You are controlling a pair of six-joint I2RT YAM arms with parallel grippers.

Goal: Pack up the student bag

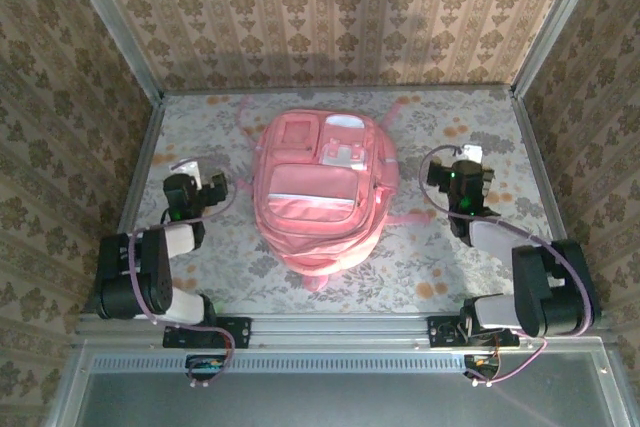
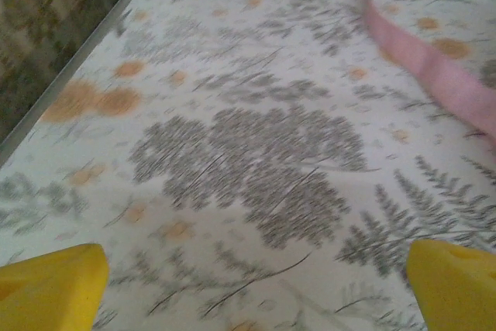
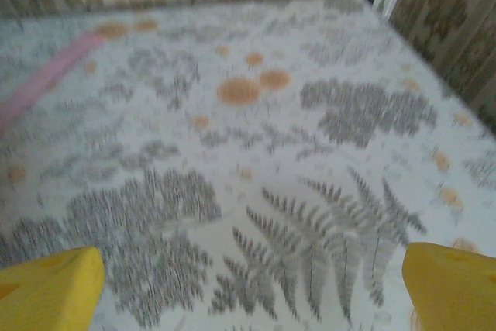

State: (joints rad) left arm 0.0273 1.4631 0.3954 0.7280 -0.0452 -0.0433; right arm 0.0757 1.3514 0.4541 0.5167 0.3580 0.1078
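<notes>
Bag (image 1: 325, 187), flat between my left gripper (image 1: 203, 183) and right gripper (image 1: 462, 171), both spread empty; hazard: loose strap (image 2: 434, 67) may snag either.

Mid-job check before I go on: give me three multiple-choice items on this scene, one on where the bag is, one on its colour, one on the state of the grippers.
1. Where does the student bag lie on the table?
A. Against the left wall
B. In the middle of it
C. On the near rail

2. What is its main colour?
A. Blue
B. Green
C. Pink

3. How do the left gripper and right gripper stand?
A. Both open, holding nothing
B. Both shut on the bag
C. Left shut on the bag, right open

Answers:
1 B, the top view shows it centred.
2 C, its fabric is pink with pale panels.
3 A, each wrist view shows yellow fingers far apart over bare cloth.
</notes>
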